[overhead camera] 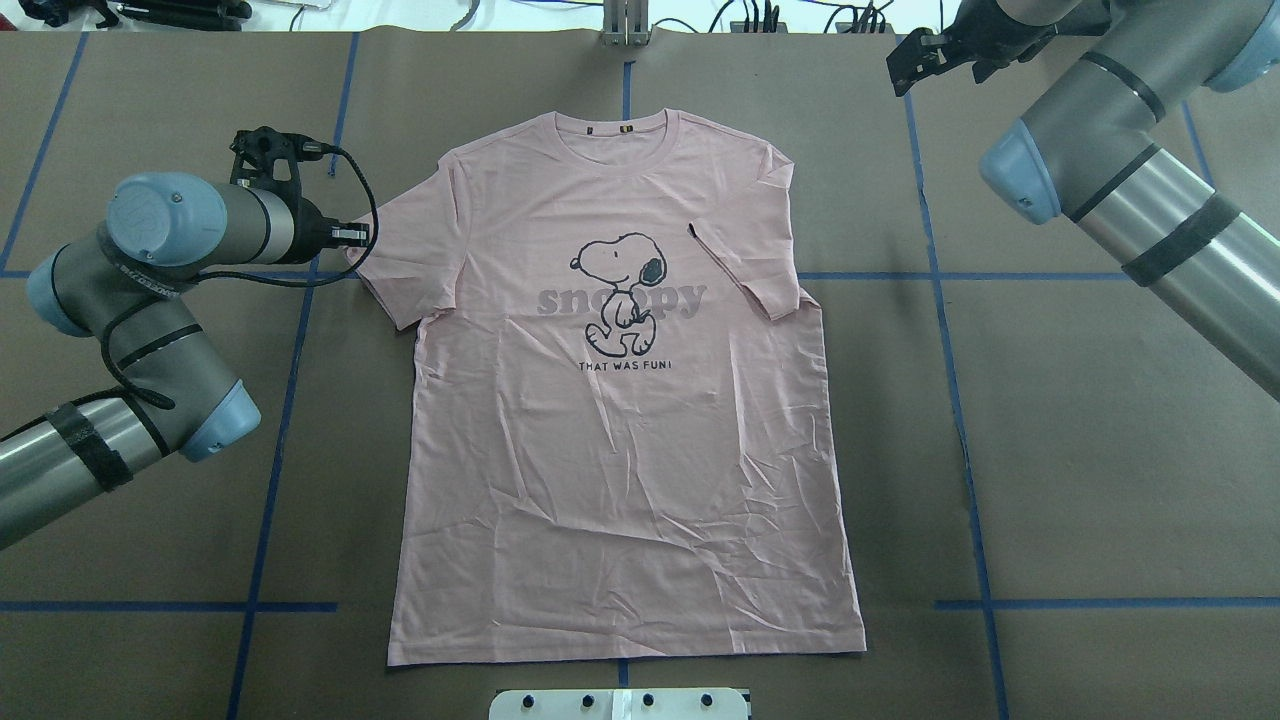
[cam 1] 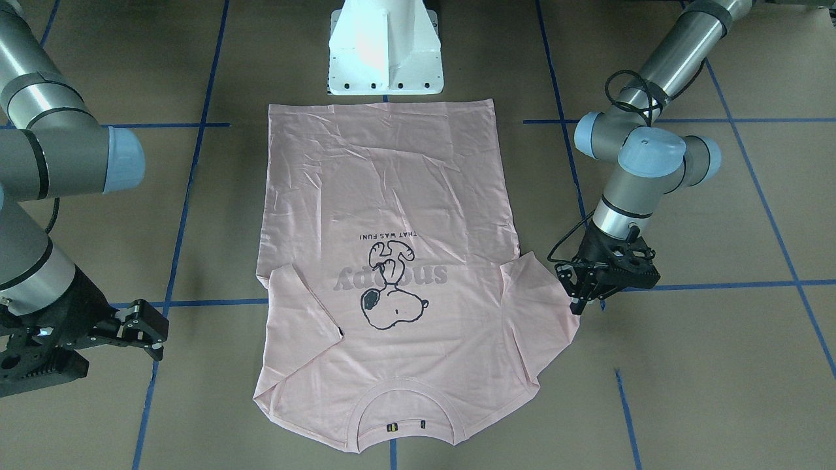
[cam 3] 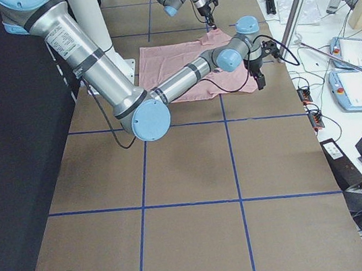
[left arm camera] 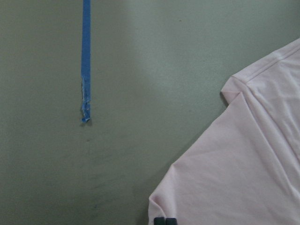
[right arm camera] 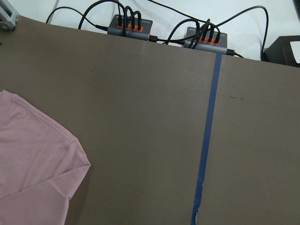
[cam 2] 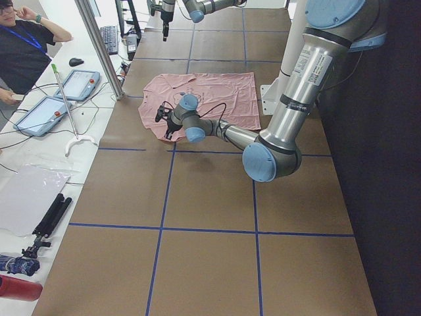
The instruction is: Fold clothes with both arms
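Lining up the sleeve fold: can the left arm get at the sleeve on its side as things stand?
Probably yes. The left end effector sits right at the outer edge of the sleeve, and nothing lies on it or between them. Its fingers look closed on the sleeve's edge already.

Silver-grey left arm (cam 1: 673, 49) and right arm (cam 1: 59, 160), light blue joint caps (cam 1: 650, 150), black bands, looped black cables (cam 1: 567, 243), black left gripper (cam 1: 578, 305) and right gripper (cam 1: 159, 343), white bolted pedestal (cam 1: 385, 52) at twelve o'clock.
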`<state>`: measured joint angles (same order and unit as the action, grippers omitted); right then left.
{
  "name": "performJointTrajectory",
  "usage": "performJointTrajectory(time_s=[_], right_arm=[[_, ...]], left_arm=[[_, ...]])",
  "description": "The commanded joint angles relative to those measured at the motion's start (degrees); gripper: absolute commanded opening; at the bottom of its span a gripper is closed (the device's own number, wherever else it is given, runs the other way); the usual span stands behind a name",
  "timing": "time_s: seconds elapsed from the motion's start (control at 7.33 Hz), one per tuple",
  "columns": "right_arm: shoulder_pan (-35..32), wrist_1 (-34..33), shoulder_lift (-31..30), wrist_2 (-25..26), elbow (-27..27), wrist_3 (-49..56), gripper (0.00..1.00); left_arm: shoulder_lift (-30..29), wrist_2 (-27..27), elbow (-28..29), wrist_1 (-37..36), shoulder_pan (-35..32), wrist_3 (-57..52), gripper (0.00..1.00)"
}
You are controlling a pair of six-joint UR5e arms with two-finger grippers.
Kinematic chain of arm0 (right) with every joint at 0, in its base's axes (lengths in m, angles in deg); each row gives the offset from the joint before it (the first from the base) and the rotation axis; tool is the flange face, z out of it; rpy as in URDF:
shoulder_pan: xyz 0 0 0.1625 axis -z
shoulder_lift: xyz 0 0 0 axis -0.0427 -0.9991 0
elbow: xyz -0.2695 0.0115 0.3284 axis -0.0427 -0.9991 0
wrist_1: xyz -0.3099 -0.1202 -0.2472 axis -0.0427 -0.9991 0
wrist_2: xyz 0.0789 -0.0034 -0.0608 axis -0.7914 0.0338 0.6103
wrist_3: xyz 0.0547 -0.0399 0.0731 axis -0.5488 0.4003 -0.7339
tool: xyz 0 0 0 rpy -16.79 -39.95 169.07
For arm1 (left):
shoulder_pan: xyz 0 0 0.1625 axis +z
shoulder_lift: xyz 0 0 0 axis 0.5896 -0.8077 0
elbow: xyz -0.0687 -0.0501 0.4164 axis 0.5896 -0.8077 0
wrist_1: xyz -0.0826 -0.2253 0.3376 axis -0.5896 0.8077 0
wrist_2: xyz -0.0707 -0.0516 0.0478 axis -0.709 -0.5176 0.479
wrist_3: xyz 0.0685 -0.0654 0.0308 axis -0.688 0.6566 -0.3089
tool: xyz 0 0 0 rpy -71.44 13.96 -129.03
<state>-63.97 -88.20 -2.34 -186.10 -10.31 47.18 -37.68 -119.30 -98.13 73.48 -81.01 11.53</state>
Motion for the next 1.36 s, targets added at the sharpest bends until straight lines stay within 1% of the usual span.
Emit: performJointTrajectory(time_s=[0.0, 0.14, 0.27, 0.41, 0.55, 0.68, 0.82, 0.95, 1.09, 1.23], right_arm=[[0.09, 0.0, 0.03, 0.0, 0.0, -0.22, 1.0], [0.09, 0.0, 0.12, 0.0, 0.0, -0.22, 1.0], [0.09, 0.0, 0.12, 0.0, 0.0, -0.22, 1.0], [0.09, -0.09, 0.12, 0.0, 0.0, -0.31, 1.0], [0.17, -0.09, 0.21, 0.0, 0.0, -0.31, 1.0], [0.18, 0.0, 0.21, 0.0, 0.0, -0.4, 1.0], [0.18, 0.0, 0.21, 0.0, 0.09, -0.4, 1.0], [0.18, -0.09, -0.05, 0.0, 1.13, -0.57, 1.0], [0.18, -0.09, -0.75, 0.0, 3.23, -1.62, 1.0], [0.78, -0.18, -2.93, 0.0, 7.0, -4.24, 1.0]], left_arm=[[-7.66, 0.09, -4.39, -17.98, 0.23, 2.53, 0.0], [-13.36, 0.26, -3.89, -26.86, 1.37, 6.47, 0.0], [-18.12, 0.7, -2.75, -32.0, 2.77, 7.81, 0.0], [-22.86, 1.14, 3.26, -32.75, 3.31, 10.09, 0.0], [-26.74, 3.58, 9.93, -32.49, 4.01, 11.16, 0.0], [-27.39, 4.12, 11.65, -32.4, 4.28, 11.25, 0.0], [-27.22, 4.22, 11.67, -32.4, 4.28, 10.99, 0.0], [-26.78, 4.13, 10.98, -31.18, 4.37, 10.56, 0.99], [-23.64, 3.78, 5.92, -27.17, 4.54, 10.47, 1.0], [-19.87, 3.26, -1.79, -26.52, 4.89, 10.38, 1.0]])
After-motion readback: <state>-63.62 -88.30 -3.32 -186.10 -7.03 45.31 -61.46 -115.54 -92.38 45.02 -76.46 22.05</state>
